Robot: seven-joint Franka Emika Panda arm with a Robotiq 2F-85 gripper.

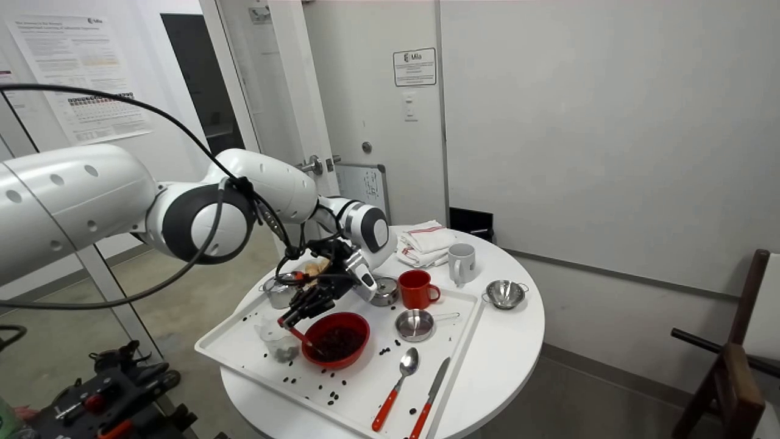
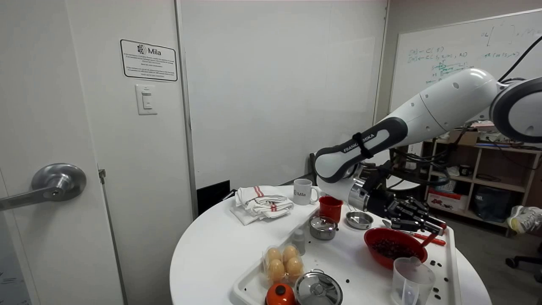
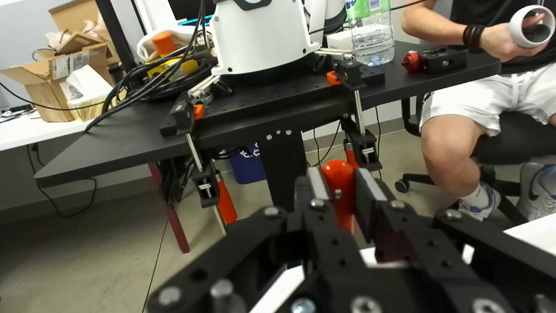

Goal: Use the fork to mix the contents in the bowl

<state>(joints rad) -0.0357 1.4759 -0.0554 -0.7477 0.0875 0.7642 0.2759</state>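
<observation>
The red bowl [image 1: 341,364] stands on the white tray and also shows in an exterior view [image 2: 381,259]. Its contents [image 1: 340,342], a dark mass of bean-like pieces, also show in an exterior view [image 2: 390,248]. My gripper [image 1: 287,320] is at the bowl's side, above its rim, shut on the fork's red handle [image 3: 341,187]. The gripper also shows in an exterior view [image 2: 440,228]. The fork [image 1: 298,334] slants down over the rim into the bowl; its tines are hidden in the contents. The bowl is out of the wrist view.
A clear measuring cup [image 1: 277,341] stands close beside the bowl. A red mug [image 1: 417,291], a small metal pan [image 1: 414,325], a spoon [image 1: 396,390] and a knife [image 1: 432,390] are on the tray [image 1: 228,350]. Eggs [image 2: 283,264] sit at its far corner. Dark beans lie scattered.
</observation>
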